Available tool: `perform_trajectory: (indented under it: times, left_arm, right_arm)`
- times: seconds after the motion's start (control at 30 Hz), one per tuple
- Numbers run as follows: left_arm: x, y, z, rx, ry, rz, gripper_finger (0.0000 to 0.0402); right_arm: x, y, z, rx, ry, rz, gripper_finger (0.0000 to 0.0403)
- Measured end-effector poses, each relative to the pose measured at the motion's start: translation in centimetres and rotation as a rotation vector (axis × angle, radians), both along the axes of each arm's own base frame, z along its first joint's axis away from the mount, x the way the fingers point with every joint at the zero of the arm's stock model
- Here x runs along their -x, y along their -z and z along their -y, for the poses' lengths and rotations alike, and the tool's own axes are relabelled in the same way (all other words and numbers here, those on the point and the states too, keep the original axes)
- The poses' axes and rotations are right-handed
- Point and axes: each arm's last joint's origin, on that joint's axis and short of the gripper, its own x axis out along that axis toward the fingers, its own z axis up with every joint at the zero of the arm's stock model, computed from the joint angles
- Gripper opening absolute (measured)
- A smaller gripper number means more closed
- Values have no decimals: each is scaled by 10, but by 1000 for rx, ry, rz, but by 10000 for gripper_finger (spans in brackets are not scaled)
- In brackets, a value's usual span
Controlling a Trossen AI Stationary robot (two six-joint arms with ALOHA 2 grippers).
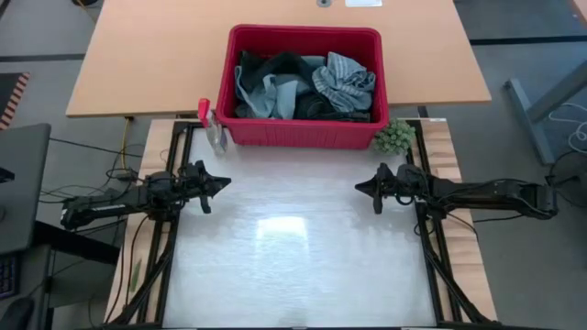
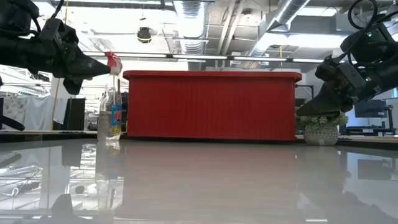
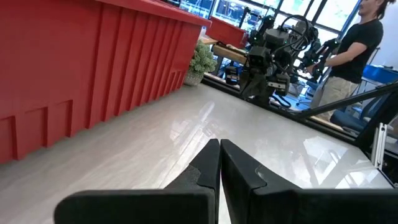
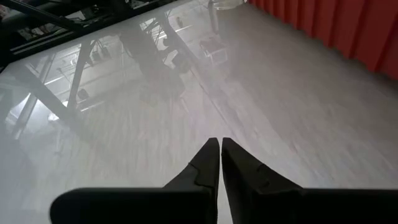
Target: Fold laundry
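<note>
Laundry (image 1: 303, 84) lies heaped inside the red basket (image 1: 303, 133) at the far edge of the white desk (image 1: 293, 266). Left end effector (image 1: 223, 182) hovers above the desk's left side, fingers pressed together, empty. Right end effector (image 1: 359, 188) hovers above the right side, tips likewise together, holding nothing. A spray bottle (image 1: 214, 128) stands beside the basket's left corner, a green potted plant (image 1: 394, 137) at its right.

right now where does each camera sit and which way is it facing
High: overhead, straight down on the table, red basket of laundry, both arms.
Low: table height, facing the basket; arms at both edges.
Left wrist: behind the shut left gripper, facing the right arm and a person.
Right wrist: behind the shut right gripper, facing tabletop.
All four share the basket.
</note>
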Motion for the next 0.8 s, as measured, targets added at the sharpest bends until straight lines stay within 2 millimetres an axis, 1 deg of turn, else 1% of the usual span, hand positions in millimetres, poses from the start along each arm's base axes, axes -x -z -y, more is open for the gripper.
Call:
perform_trajectory:
  times: [0.1, 0.2, 0.27, 0.4, 0.47, 0.53, 0.7, 0.8]
  left_arm:
    - [0, 0, -1, 4, -39, 7, 0]
    - [1, -1, -2, 73, -79, 38, 0]
    - [1, -1, -2, 188, -81, 79, 0]
    - [0, 0, -1, 488, -55, 169, 0]
    - [0, 0, -1, 580, -49, 196, 0]
    - [0, 0, 0, 648, -5, 198, 0]
    - [-2, 0, 6, 687, 121, 157, 0]
    - [-2, 0, 7, 671, 92, 162, 0]
  right_arm:
    - [0, 0, 0, 0, 0, 0, 47]
    - [0, 0, 0, 0, 0, 0, 47]
    - [0, 0, 0, 0, 0, 0, 47]
    - [0, 0, 0, 0, 0, 0, 47]
    - [0, 0, 0, 0, 0, 0, 47]
    - [0, 0, 0, 0, 0, 0, 47]
    - [-1, -3, 0, 4, 0, 13, 47]
    - [-3, -8, 1, 15, 3, 69, 47]
